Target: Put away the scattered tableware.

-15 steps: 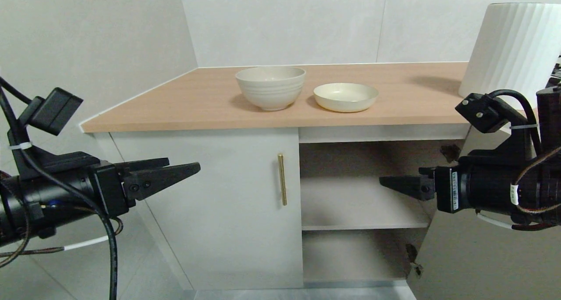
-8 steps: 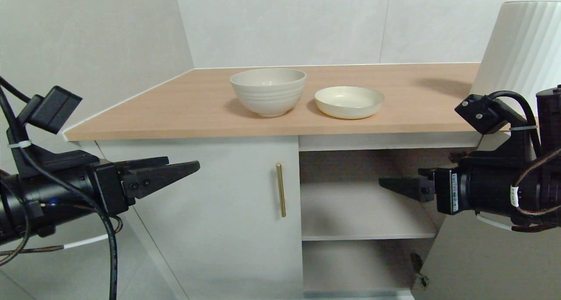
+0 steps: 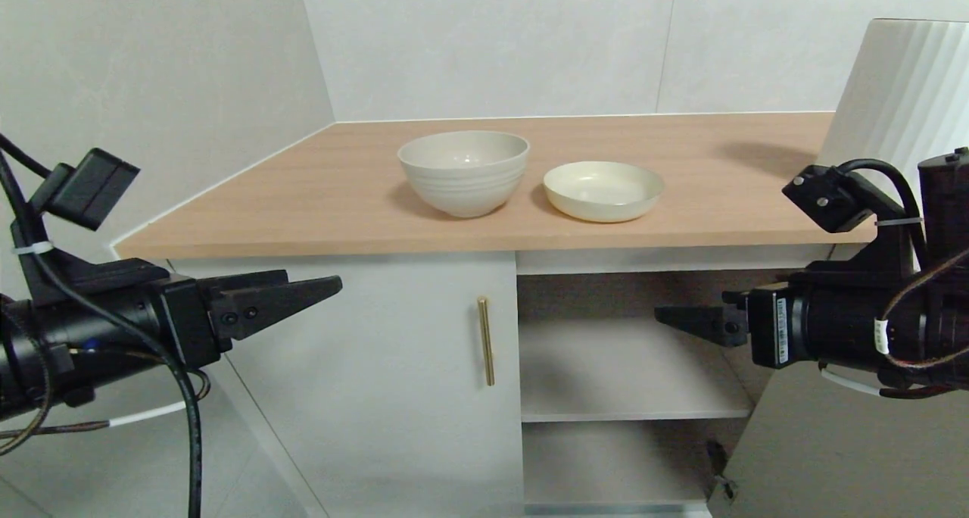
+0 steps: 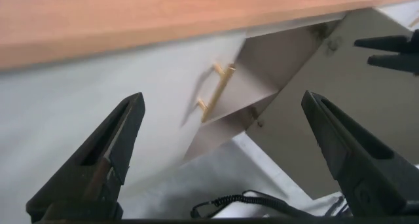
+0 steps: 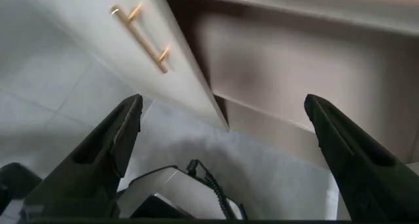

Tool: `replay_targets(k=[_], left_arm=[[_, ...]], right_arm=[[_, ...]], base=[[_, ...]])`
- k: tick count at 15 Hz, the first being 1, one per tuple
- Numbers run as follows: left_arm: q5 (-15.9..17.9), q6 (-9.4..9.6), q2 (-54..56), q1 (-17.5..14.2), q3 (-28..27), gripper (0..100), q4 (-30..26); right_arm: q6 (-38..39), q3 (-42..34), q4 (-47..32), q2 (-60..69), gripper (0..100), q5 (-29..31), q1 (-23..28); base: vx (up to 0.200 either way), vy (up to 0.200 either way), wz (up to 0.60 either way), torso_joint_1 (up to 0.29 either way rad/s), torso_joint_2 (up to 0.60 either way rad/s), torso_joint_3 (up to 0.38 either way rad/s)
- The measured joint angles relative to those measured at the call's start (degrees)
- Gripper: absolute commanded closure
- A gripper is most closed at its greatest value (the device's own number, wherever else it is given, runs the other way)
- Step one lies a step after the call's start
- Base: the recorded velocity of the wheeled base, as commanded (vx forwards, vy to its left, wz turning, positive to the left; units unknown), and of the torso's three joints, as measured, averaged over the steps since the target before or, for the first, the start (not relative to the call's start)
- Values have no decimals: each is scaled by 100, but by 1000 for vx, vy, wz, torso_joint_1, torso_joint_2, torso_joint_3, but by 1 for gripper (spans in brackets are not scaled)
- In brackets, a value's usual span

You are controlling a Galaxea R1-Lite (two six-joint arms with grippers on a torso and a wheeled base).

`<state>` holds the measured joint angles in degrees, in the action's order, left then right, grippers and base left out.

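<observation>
A deep cream bowl stands on the wooden countertop. A shallow cream dish sits just to its right, close beside it. My left gripper hangs open below counter height, in front of the closed cabinet door. In the left wrist view the left gripper holds nothing between its wide-spread fingers. My right gripper is level with the open cabinet's upper shelf. In the right wrist view that gripper is also open and empty.
The closed door carries a gold handle. The cabinet's right door is swung open toward me, under my right arm. A lower shelf shows inside. A white ribbed lampshade stands at the counter's far right.
The head camera has shifted, so the counter and cabinet sit lower in the picture. Bowl and dish keep their places on the counter. Both grippers stay open.
</observation>
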<state>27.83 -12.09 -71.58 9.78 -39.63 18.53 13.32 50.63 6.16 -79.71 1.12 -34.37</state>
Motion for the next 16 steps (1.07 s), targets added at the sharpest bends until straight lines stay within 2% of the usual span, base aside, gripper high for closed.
replay_targets(k=[13,16], left_arm=[[0,2,-385,-2,-57,0,-4],[0,-88,-488,35,-152,0,-91]], right_arm=[[2,0,2,-156,0,-12,105],[0,35,2,-204,0,-23,123]], base=[[0,0,0,188,-490,-282],[0,0,0,67,-150,-85]])
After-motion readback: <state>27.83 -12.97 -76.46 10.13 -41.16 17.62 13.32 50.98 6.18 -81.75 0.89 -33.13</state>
